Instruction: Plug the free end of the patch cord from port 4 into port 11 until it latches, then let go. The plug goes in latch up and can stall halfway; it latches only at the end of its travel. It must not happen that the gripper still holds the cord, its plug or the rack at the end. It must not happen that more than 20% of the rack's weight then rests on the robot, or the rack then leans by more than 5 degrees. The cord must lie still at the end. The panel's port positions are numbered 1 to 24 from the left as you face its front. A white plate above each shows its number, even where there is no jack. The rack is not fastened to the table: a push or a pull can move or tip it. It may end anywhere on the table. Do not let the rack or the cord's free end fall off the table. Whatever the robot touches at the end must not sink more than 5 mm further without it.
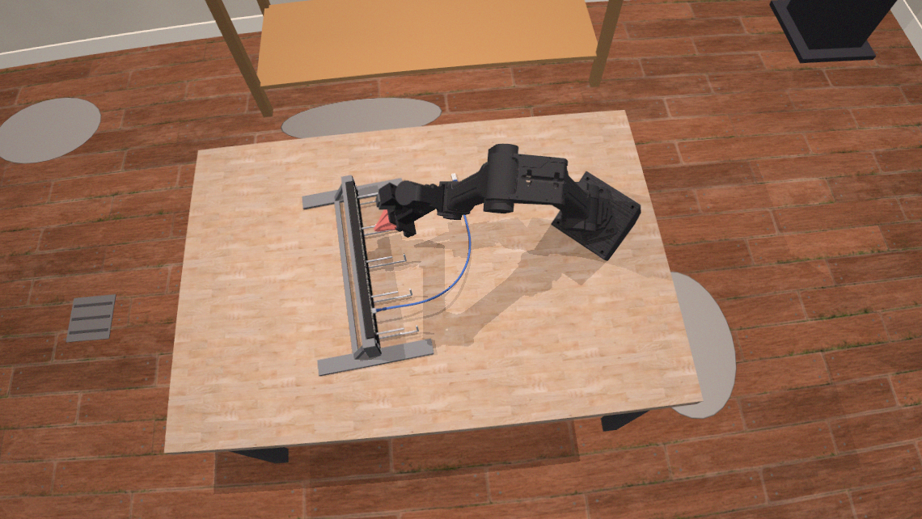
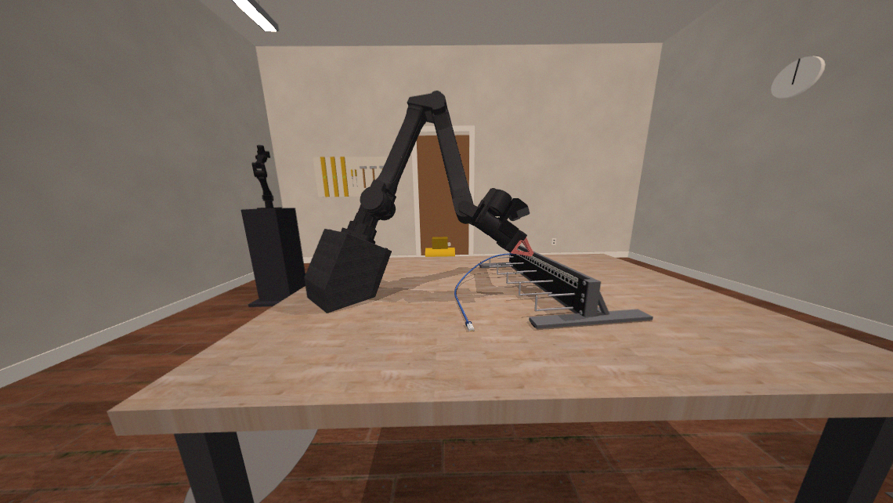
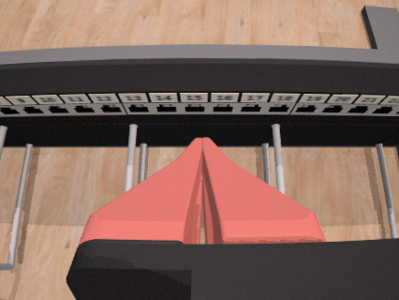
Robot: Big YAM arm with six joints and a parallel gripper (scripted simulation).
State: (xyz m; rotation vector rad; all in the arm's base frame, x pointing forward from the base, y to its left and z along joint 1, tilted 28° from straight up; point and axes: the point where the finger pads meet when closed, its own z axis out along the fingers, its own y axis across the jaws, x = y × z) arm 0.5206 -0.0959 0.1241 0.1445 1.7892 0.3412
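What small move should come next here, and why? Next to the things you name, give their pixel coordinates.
Probably back the gripper (image 1: 376,229) (image 2: 531,252) (image 3: 202,150) away from the rack (image 1: 335,365) (image 2: 615,317) (image 3: 201,52) and lift it, before heading for the free plug (image 1: 454,179) (image 2: 469,326). Its fingers are shut on nothing, close in front of the unfastened rack, while the plug lies on the table, away from the fingertips.

On the black panel's white number plates (image 3: 194,97), you can read 12 through 20 in the wrist view, with 10 and 11 fainter to their left. The lettering at both picture edges is too blurred or cut off for you to trust.
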